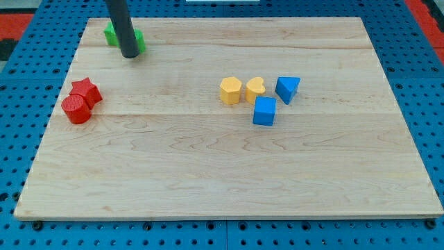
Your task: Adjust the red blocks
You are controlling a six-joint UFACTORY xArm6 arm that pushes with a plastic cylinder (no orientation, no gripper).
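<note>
A red star block [86, 91] and a red cylinder block [75, 109] sit touching each other near the board's left edge. My tip [130, 55] is at the view's upper left, right in front of a green block [114, 35] that the rod partly hides. The tip is above and to the right of the red blocks, well apart from them.
A yellow hexagon block [230, 90], a yellow heart block [255, 89], a blue triangle block [288, 88] and a blue cube [264, 111] cluster right of centre. The wooden board [222, 173] lies on a blue pegboard surface.
</note>
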